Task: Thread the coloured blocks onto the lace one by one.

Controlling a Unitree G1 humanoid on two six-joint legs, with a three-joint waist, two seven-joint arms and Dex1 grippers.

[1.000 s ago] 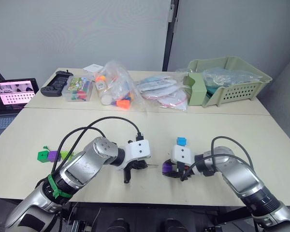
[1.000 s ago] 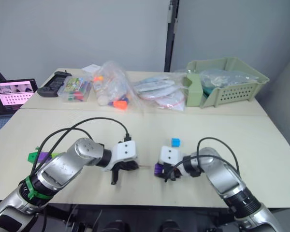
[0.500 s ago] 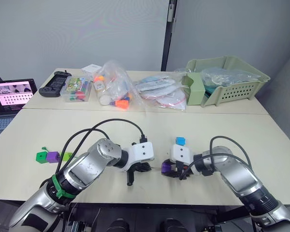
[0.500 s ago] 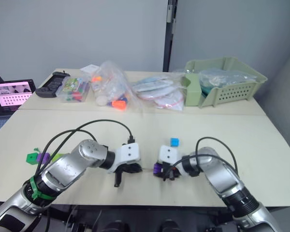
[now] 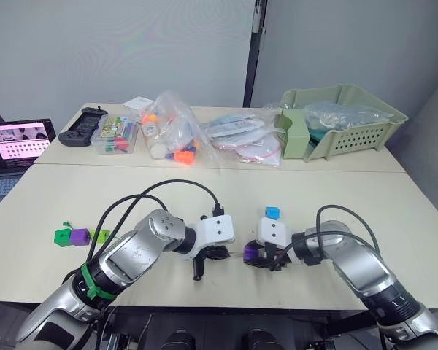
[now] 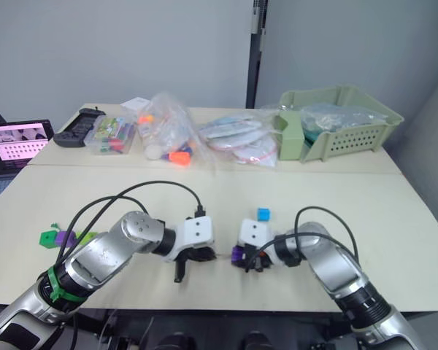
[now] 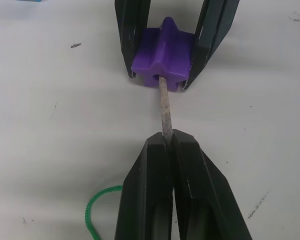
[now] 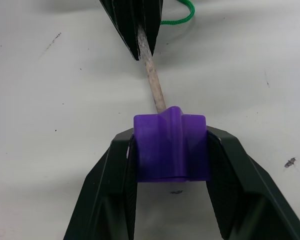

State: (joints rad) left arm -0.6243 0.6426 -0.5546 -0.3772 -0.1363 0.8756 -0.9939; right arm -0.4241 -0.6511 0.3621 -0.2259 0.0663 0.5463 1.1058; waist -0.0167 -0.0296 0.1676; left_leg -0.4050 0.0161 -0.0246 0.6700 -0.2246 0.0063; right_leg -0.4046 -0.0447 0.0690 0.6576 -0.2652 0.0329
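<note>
Near the front edge of the tabletop (image 5: 51, 204), the right pincer (image 8: 171, 165) is clamped on a purple block (image 8: 171, 146). The left pincer (image 7: 168, 145) is closed on the stiff pale tip (image 7: 164, 107) of the lace (image 7: 92, 210), and that tip has entered the block's hole. A blue block (image 5: 274, 213) lies just behind; three more blocks (image 5: 79, 236) sit close together to the left.

Risk: the tip is held close to its rear, so a slightly skewed push could bend it or jam it in the bore. A loosened hold on the block would let it rotate and shed the tip.
</note>
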